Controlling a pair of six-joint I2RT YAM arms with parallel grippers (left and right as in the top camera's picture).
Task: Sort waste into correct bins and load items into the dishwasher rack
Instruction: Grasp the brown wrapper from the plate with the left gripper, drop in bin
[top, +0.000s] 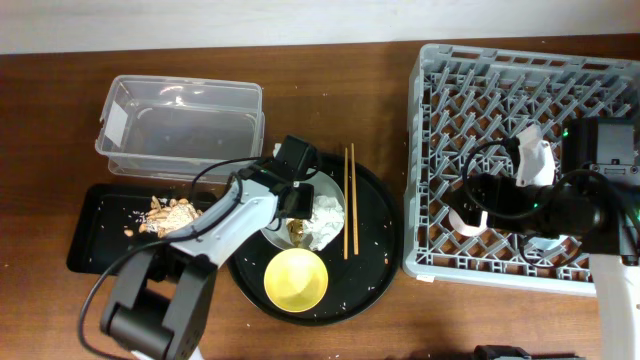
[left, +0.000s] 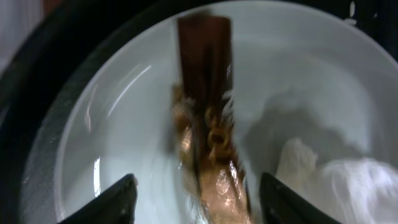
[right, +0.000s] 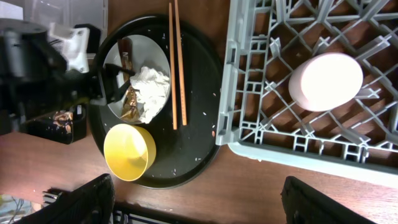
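**A:** Overhead: food scraps (top: 170, 212) in shallow black tray (top: 90, 238); yellow bowl (top: 295, 278), chopsticks (top: 349, 200) not yet racked.

**B:** Left wrist: left gripper (left: 198, 190), jaws spread above wrapper strip (left: 205, 62) on white plate (left: 124, 112), napkin (left: 348, 186) beside.

**A:** Right wrist: right gripper (right: 198, 193), jaws spread, empty; pink cup (right: 325, 81) in rack (right: 298, 158). Mostly undone, I'd say.

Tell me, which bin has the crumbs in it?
The shallow black tray, holding brown food scraps; the clear plastic tub beside it looks empty.

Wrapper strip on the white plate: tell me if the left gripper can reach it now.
Probably yes: the left gripper hangs open right over the wrapper strip, nothing covers it, and the napkin lies beside.
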